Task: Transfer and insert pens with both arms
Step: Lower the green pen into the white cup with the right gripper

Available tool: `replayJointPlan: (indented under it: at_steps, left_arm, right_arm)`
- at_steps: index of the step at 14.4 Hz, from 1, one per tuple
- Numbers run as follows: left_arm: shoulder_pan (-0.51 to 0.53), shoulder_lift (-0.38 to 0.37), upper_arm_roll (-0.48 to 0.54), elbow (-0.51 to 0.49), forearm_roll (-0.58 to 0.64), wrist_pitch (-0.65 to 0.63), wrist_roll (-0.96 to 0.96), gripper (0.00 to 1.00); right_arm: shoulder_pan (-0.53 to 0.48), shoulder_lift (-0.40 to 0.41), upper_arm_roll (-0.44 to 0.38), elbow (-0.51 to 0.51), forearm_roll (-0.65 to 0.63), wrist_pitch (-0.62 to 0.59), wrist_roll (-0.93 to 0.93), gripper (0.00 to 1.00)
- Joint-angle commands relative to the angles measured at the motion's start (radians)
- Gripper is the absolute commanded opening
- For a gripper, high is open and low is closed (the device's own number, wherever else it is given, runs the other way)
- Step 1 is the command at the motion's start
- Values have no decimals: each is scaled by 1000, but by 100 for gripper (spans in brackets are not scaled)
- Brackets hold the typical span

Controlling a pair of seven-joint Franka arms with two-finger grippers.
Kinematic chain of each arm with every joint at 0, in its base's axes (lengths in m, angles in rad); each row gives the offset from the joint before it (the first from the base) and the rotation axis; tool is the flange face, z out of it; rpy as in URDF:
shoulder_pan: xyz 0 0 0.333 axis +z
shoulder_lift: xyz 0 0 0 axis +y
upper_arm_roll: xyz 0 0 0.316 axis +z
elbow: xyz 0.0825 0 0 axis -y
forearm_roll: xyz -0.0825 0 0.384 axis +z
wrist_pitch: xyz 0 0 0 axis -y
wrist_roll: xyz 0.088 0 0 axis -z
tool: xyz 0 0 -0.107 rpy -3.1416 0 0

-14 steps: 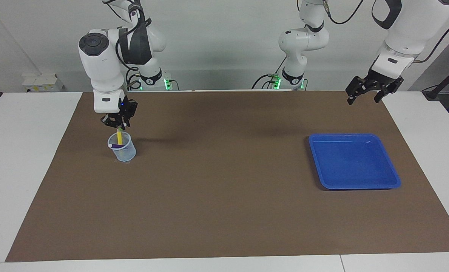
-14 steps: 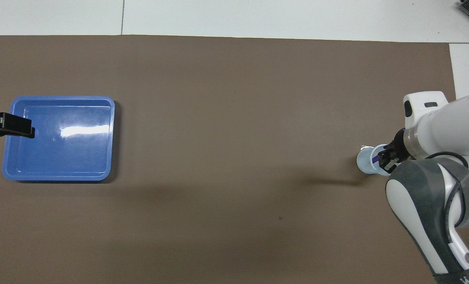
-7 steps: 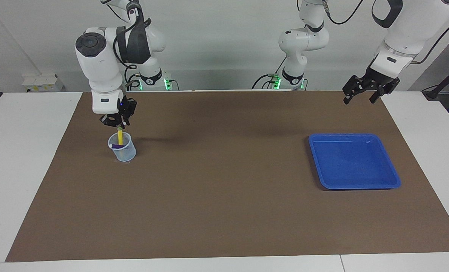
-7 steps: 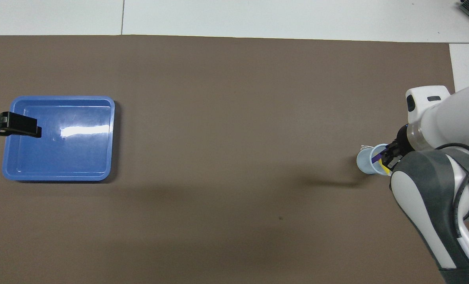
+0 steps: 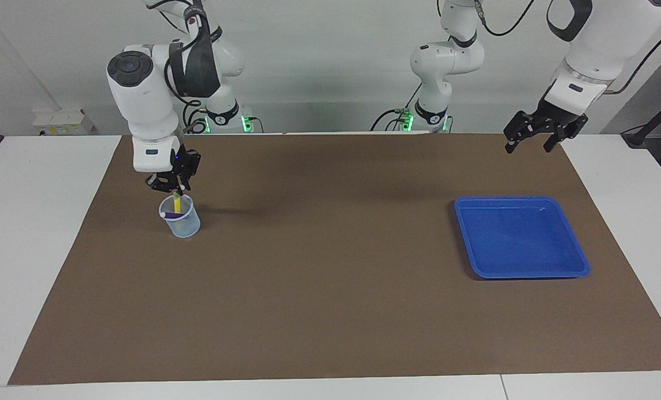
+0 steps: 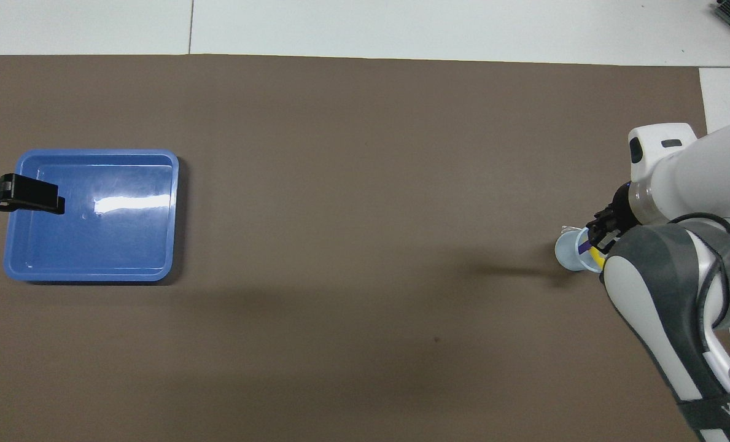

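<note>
Overhead, the right gripper hung over the clear plastic cup at three o'clock, jaws unreadable; yellow pen and purple pen stood inside; the left gripper waited spread wide.

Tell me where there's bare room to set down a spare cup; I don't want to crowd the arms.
The brown mat is bare between the clear cup and the blue tray, and along the edge farthest from the robots. The tray's own floor is bare too. It is crowded only at the cup, which holds the yellow pen and purple pen, with the right gripper just above. The left gripper waits, raised.
</note>
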Motion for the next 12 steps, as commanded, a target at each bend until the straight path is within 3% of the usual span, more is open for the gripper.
replayJointPlan:
  at_steps: [1, 5, 6, 7, 9, 12]
  left_arm:
    - [2, 3, 5, 4, 0, 26, 5, 100]
    - [4, 3, 2, 6, 38, 37, 8, 100]
    - [5, 3, 2, 6, 38, 38, 8, 100]
    - [9, 2, 2, 6, 37, 41, 10, 100]
    - [12, 0, 0, 4, 38, 45, 10, 100]
    - [12, 2, 0, 3, 38, 45, 10, 100]
  right_arm:
    - [-7, -4, 9, -52, -4, 63, -2, 0]
    - [-7, -13, 9, -112, 0, 106, 15, 0]
    - [-9, -16, 9, -121, 0, 106, 12, 7]
    - [-12, -19, 9, -121, 2, 92, 6, 23]
    - [-21, -27, 9, -121, 2, 46, 4, 45]
    - [-21, -42, 7, -103, 3, -9, 6, 53]
